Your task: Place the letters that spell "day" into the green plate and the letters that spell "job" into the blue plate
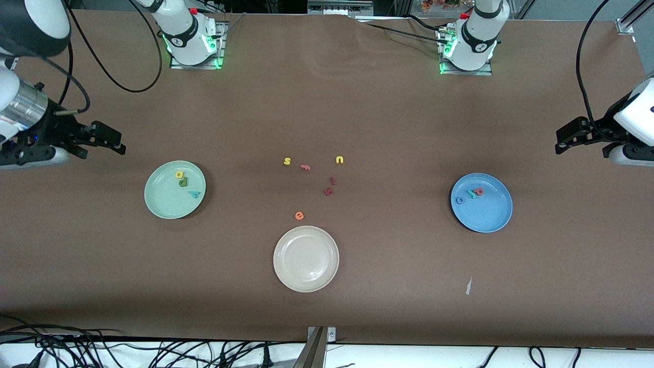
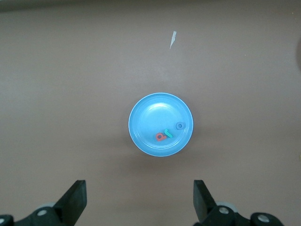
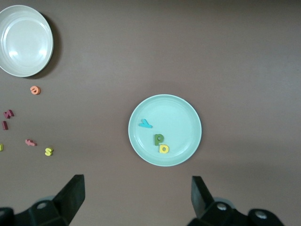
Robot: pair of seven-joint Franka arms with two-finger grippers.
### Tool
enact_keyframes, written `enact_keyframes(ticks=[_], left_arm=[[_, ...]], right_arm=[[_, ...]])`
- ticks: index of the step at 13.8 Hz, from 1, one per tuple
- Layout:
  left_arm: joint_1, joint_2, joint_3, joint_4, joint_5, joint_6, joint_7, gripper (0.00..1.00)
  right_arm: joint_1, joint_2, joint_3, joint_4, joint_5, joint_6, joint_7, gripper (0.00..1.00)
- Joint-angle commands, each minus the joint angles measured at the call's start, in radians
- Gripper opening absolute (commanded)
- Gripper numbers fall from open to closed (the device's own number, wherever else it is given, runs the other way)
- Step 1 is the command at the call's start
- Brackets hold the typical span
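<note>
Three plates on brown table (image 1: 357,102), well apart, wide bare surface between them. Green plate (image 1: 156,204) toward right arm's end holds yellow round letter (image 1: 179,174), dark green d (image 1: 183,182) touching it, teal y (image 1: 194,193) near the rim. Blue plate (image 1: 490,217) toward left arm's end holds blue o (image 1: 460,200), teal j (image 1: 470,193), pink-red b (image 1: 479,191), clustered by its farther rim. Cream plate (image 1: 286,276) nearest the camera, mid-table. Loose letters between plates: yellow s (image 1: 287,161), pink f (image 1: 305,167), yellow u (image 1: 339,160), two dark red letters (image 1: 330,186), orange e (image 1: 299,215) just beside cream plate. Right gripper (image 3: 136,193) released, fingers wide, up over table edge by green plate, holding nothing. Left gripper (image 2: 140,197) same, spread wide, empty, over its table end by blue plate. White scrap (image 1: 468,286) near front edge. Cables along front edge and around bases.
</note>
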Motion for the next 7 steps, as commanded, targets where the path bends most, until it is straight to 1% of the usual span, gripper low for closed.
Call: enact_keyframes(ticks=[1,2,4,5,6,7], left_arm=[[-0.001,-0.002,-0.005,-0.002,0.010,-0.003,0.023,1.00],[-0.007,0.000,-0.005,-0.002,0.010,-0.003,0.023,1.00],[-0.010,0.001,-0.007,-0.004,0.010,-0.003,0.021,1.00],[-0.012,0.003,-0.007,-0.004,0.010,-0.003,0.023,1.00],[-0.012,0.001,-0.007,-0.004,0.010,-0.003,0.023,1.00],[-0.012,0.001,-0.007,-0.004,0.010,-0.005,0.023,1.00]], right_arm=[[-0.023,-0.027,0.021,-0.040,-0.023,-0.017,-0.012,1.00],[-0.023,-0.004,0.016,-0.020,-0.020,-0.026,-0.011,1.00],[-0.023,0.051,-0.003,0.070,-0.008,-0.087,-0.021,1.00],[-0.023,0.059,-0.002,0.095,-0.018,-0.097,-0.023,1.00],[-0.023,0.058,0.009,0.100,-0.035,-0.089,-0.024,1.00],[-0.023,0.056,0.015,0.104,-0.096,-0.083,-0.026,1.00]])
